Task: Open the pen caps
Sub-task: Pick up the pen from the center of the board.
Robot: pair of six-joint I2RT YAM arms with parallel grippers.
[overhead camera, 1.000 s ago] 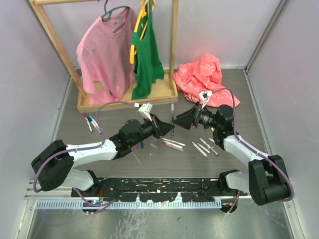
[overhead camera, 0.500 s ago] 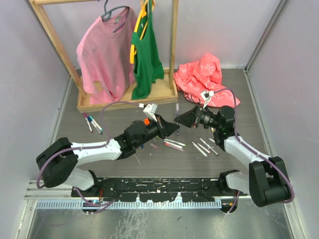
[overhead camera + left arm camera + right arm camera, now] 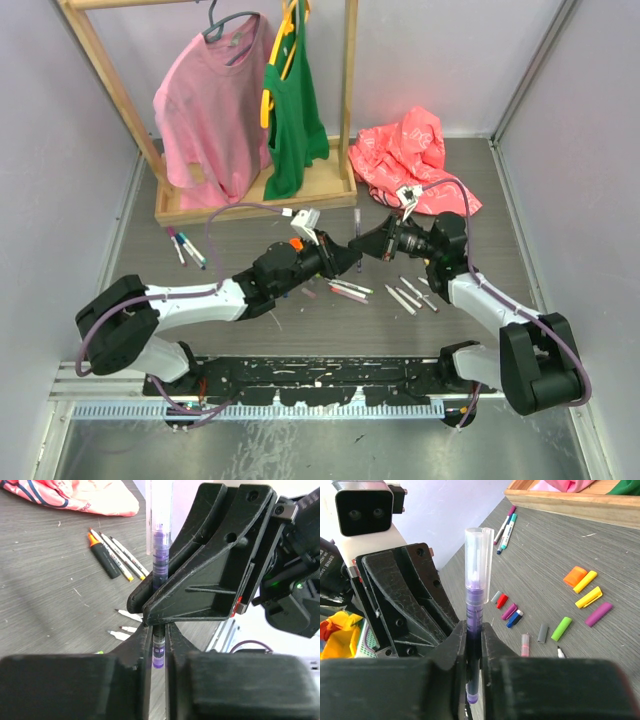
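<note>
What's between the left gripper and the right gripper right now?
A purple pen, clear cap on, clamped in both jaws; both wrist views show it.

left arm (image 3: 190, 298) stretched inward, left gripper (image 3: 345, 259) clamped on purple pen (image 3: 161, 560) | right arm (image 3: 482, 300) stretched opposite, right gripper (image 3: 371, 245) clamped on that pen, facing left's

No legible text; faint print on the purple pen (image 3: 159, 651) may be lettering, too blurred to read
</note>
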